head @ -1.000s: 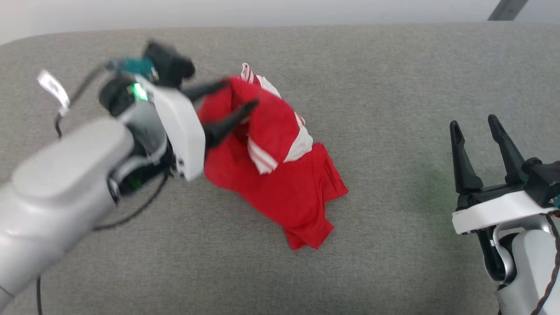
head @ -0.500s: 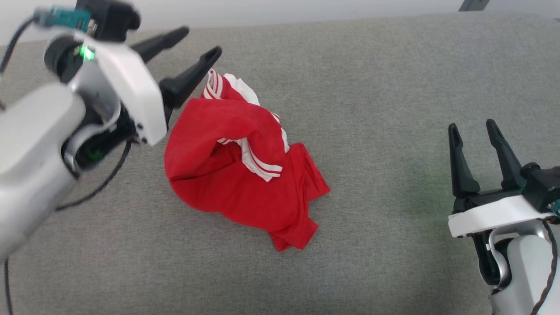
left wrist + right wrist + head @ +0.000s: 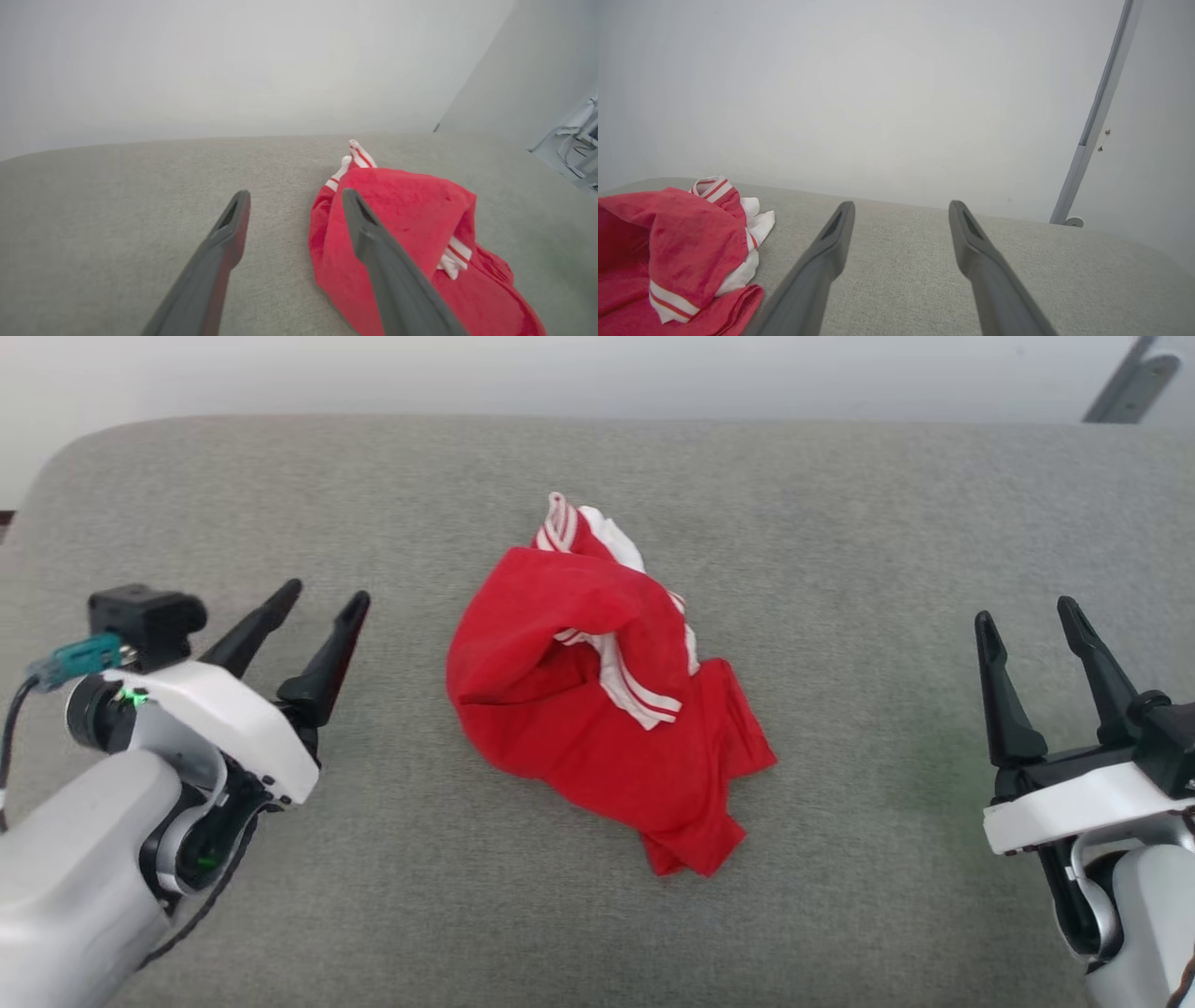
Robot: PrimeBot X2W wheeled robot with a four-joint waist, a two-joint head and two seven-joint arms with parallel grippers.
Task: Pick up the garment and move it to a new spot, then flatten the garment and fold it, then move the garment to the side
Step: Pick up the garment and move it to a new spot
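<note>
1. Broad grey fabric surface, woven and matte, rounded off at the 10 o'clock corner of the head view, running out of frame at 3 and 6 o'clock
2. Beyond its far edge at 12 o'clock, a plain pale wall, bare and evenly lit; at 1 o'clock, a slanted grey metal post
3. At the centre of the surface, the garment: red, crumpled into a loose heap on the cloth, white striped trim poking up at its 12 o'clock end, a red flap trailing toward 5 o'clock
4. At 9 o'clock of the heap and well apart from it, the left gripper, fingers spread wide and holding nothing, tips aimed toward 1 o'clock over bare surface
5. At 3 o'clock of the heap, also well apart, the right gripper, likewise spread wide and empty, tips aimed toward 12 o'clock
6. Faint green tint on the cloth at 9 o'clock of the right gripper; small green light on the left wrist
7. In the left wrist view, red heap at 4 o'clock, partly behind one dark finger; at the 3 o'clock edge, a pale framework with cables, too blurred to identify
8. In the right wrist view, red heap at 8 o'clock, bare grey cloth between the fingers, post at 2 o'clock against the wall, a small round foot at its base
</note>
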